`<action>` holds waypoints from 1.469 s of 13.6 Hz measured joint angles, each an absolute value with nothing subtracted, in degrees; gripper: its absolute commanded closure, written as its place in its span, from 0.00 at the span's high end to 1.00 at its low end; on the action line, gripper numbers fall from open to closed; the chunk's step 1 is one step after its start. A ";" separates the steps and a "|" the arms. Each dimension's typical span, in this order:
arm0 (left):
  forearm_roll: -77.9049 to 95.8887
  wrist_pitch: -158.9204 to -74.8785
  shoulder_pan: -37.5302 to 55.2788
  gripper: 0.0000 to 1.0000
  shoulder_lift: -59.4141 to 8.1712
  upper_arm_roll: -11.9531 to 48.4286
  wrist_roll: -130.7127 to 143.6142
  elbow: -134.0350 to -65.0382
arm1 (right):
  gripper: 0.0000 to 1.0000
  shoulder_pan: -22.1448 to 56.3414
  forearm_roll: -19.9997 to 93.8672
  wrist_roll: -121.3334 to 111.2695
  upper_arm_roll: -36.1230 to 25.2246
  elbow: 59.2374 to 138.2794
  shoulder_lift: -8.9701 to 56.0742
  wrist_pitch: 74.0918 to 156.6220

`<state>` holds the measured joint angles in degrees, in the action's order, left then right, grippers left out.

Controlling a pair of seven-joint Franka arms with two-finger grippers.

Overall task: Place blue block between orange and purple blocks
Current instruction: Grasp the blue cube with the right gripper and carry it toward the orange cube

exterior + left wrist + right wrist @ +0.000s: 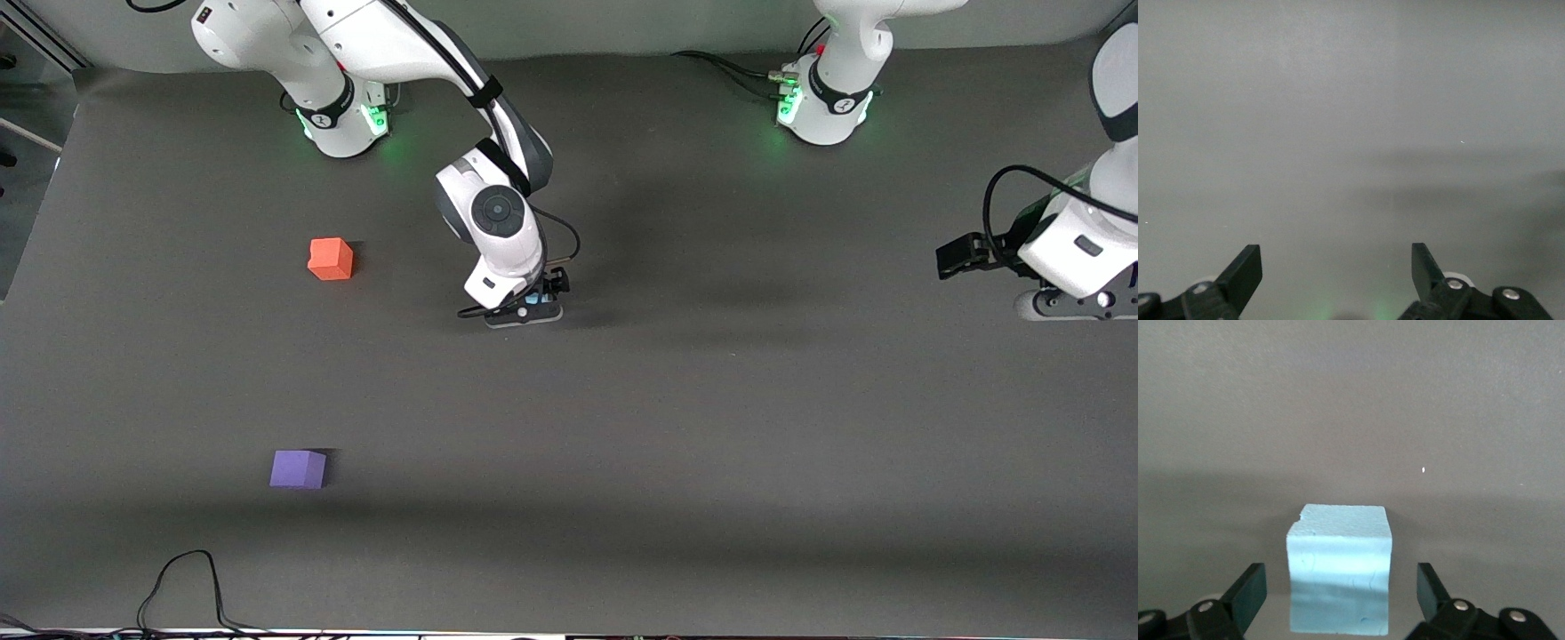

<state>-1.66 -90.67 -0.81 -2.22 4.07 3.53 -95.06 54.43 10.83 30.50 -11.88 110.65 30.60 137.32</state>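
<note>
The light blue block (1339, 567) sits on the dark table mat below the open fingers of my right gripper (1339, 593). In the front view the right gripper (533, 307) is a little above the mat near the middle of the table, and only a sliver of the blue block (532, 300) shows. The orange block (331, 259) lies toward the right arm's end. The purple block (299, 469) lies nearer the front camera than the orange one. My left gripper (960, 258) waits open and empty at the left arm's end; the left wrist view (1337, 267) shows only bare mat.
A black cable (187, 587) loops on the mat at the edge nearest the front camera, near the purple block. The two arm bases (342, 116) stand along the edge farthest from the front camera.
</note>
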 measured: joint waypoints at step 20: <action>-0.28 -87.46 -0.80 1.00 -0.12 3.18 1.08 -93.71 | 0.38 49.47 11.05 3.56 -42.75 108.39 11.69 112.61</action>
<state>-0.28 -87.46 -0.80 -0.12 3.18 1.08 -93.71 49.47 11.05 3.56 -42.75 108.39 11.69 112.61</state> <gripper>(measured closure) 0.000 0.498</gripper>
